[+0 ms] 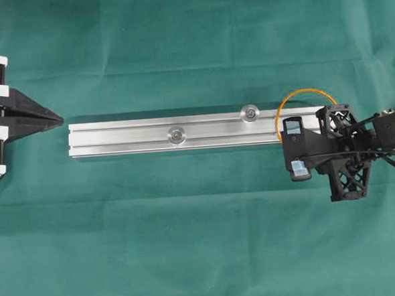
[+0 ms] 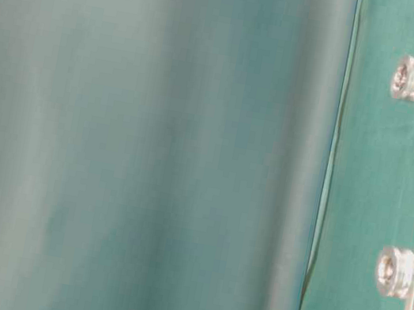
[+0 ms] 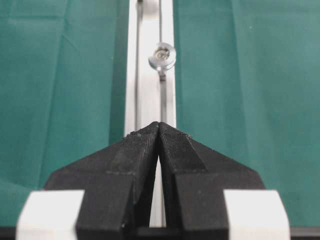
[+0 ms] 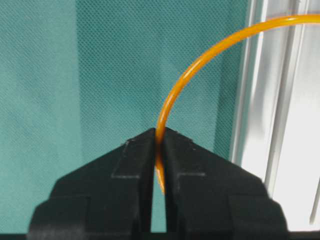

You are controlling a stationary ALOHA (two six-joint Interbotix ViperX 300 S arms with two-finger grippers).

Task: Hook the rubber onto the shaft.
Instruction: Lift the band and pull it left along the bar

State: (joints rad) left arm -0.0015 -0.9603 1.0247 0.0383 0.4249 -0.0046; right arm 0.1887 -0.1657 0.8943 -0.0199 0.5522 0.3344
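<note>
Right claw (image 4: 159,131) clamped on thin orange rubber band (image 4: 200,62); loop arcs off over silver aluminium rail (image 1: 183,125) end, partly hidden overhead. Nearest flanged shaft (image 1: 250,112) beyond. Left claw (image 3: 159,125) closed, empty. Green cloth (image 1: 203,241).

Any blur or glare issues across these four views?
Table-level: left two-thirds is a blurred grey-green wash, only the shafts sharp. Right wrist: rail blown out white, rubber band soft. Left wrist: gripper sharp, far rail glaring. Overhead: even, mild sheen on the rail.
</note>
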